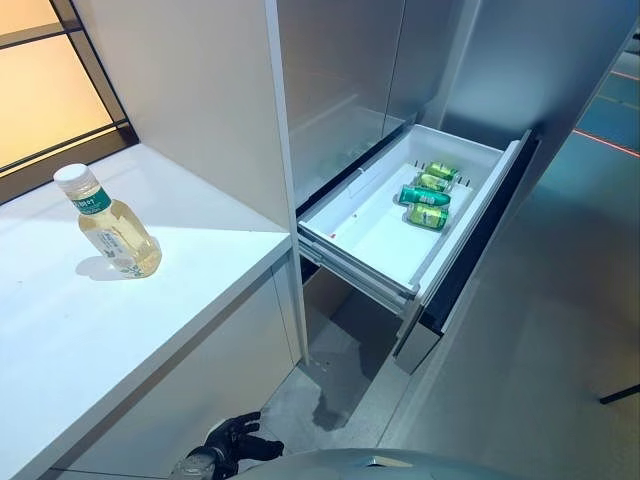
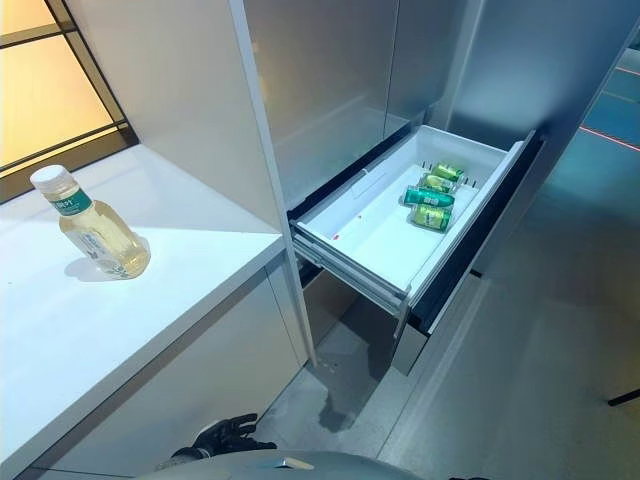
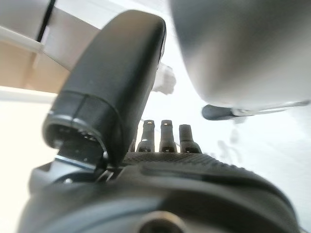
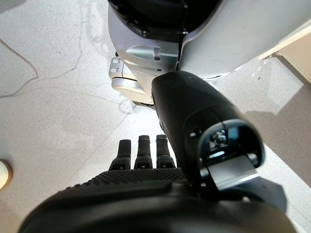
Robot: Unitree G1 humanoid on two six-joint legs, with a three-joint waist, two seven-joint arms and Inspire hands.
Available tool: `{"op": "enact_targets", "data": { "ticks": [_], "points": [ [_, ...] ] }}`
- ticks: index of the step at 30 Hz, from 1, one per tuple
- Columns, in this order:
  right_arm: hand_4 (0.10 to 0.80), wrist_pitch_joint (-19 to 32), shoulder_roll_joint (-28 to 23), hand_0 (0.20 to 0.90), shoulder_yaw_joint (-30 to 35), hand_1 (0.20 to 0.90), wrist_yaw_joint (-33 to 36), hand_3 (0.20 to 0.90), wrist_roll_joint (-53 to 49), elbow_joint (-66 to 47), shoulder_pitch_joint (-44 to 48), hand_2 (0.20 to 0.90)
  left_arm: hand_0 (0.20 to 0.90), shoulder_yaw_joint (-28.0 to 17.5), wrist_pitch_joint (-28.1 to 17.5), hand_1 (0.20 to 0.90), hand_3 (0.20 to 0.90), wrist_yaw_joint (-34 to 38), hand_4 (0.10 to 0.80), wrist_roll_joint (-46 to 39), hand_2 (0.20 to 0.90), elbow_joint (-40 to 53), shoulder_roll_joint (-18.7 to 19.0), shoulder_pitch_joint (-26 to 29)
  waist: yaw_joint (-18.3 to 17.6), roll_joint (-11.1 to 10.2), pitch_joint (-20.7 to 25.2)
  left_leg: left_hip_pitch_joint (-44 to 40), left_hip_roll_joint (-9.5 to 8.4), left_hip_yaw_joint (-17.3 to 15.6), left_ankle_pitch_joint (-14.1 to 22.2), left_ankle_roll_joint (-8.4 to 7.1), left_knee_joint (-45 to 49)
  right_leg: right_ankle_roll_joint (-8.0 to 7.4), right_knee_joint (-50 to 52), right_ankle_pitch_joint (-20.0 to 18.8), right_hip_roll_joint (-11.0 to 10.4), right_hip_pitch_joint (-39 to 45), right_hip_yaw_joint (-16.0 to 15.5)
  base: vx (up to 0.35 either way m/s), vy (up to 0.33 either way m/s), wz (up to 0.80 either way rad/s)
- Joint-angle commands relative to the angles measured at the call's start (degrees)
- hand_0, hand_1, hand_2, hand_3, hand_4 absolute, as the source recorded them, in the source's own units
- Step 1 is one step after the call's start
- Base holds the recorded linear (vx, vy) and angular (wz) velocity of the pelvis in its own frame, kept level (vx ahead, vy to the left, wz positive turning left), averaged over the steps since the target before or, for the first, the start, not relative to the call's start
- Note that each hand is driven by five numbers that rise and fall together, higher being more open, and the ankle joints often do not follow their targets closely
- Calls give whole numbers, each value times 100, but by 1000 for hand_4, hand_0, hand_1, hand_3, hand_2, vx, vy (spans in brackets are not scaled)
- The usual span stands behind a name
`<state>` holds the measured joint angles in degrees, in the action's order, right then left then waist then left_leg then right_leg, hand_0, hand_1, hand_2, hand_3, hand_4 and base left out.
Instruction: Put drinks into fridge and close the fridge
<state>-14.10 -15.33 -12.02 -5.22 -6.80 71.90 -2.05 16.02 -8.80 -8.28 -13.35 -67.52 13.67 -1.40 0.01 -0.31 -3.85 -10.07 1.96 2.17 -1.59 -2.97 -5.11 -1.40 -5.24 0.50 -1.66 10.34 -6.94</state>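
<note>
A clear bottle of yellowish drink (image 1: 110, 225) with a white cap stands upright on the white counter (image 1: 90, 330) at the left. The fridge's white drawer (image 1: 385, 228) is pulled out at the middle right. Green cans (image 1: 430, 195) lie in its far right part. My left hand (image 1: 235, 440) hangs low beside the counter's front, near the floor, open and empty, far from the bottle. In the left wrist view its fingers (image 3: 165, 136) are straight and its thumb stands out. My right hand (image 4: 141, 191) is open and empty over the floor, its fingers straight.
The fridge's grey upper doors (image 1: 340, 80) are closed above the drawer. The drawer's dark front panel (image 1: 480, 240) juts out over the grey floor (image 1: 540, 380). A window (image 1: 40, 80) lies behind the counter. A black leg (image 1: 620, 395) shows at the right edge.
</note>
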Motion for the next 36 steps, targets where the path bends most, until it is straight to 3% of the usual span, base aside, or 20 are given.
{"op": "enact_targets", "data": {
  "ticks": [1,16,24,32,36],
  "points": [
    [800,-81,143,900,-92,900,-177,900,-90,143,328,900,900,159,-670,900,900,-155,800,148,900,619,-66,591,117,-70,-35,124,-472,-162,299,432,36,-220,307,-104,-2,-276,-75,0,0,0],
    [800,-129,-57,900,-177,900,-372,900,197,53,434,900,900,690,-982,900,900,-176,800,359,900,2144,306,927,128,-19,-32,127,-467,-151,285,433,11,-212,355,-74,3,-279,-110,-1,1,0],
    [800,-167,-51,900,-272,900,-371,900,317,6,477,900,900,1052,-1122,900,900,395,800,1115,900,2868,531,1140,118,2,-57,114,-476,-117,288,445,11,-216,403,-33,-13,-264,-130,-2,14,3],
    [800,-120,-17,900,-269,900,-319,900,379,-5,424,900,900,1256,-863,900,900,620,800,1964,900,4031,1004,1638,120,49,-26,144,-487,-76,297,458,11,-234,391,-6,-31,-253,-186,2,5,3],
    [800,-42,25,900,-264,900,-244,900,382,56,388,900,900,1236,-704,900,900,539,800,1842,900,4656,1277,1890,121,78,-23,158,-496,-33,297,473,11,-235,383,0,-30,-256,-196,0,2,2]
  ]
}}
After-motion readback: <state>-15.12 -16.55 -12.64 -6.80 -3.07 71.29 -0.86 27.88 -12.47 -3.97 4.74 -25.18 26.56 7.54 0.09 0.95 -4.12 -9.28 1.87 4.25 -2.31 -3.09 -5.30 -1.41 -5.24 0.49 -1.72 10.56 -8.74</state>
